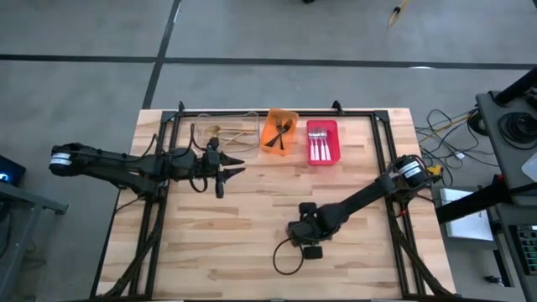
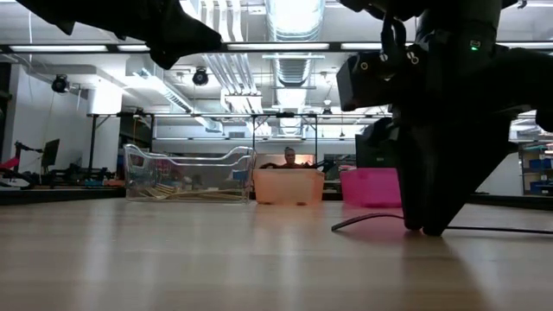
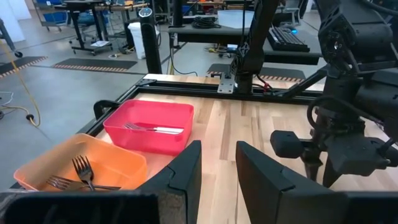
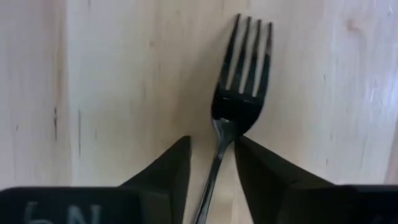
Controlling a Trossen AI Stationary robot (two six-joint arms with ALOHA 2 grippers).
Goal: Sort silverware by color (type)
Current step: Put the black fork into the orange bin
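Observation:
A black fork [image 4: 239, 93] lies flat on the wooden table, tines pointing away from my right gripper [image 4: 212, 146]. That gripper [image 1: 304, 228] points down at the table's middle. Its open fingers stand on either side of the fork's handle just below the neck, with wood showing between them and the handle. In the low view its fingertips [image 2: 423, 226] reach down to the tabletop. My left gripper [image 3: 217, 165] hangs open and holds nothing. It stays above the table by the clear bin [image 1: 225, 132].
Three bins stand in a row at the far edge. The clear bin holds gold utensils, the orange bin [image 1: 279, 132] black forks, and the red bin [image 1: 322, 141] silver forks. A black cable [image 1: 285, 256] loops on the table near my right gripper.

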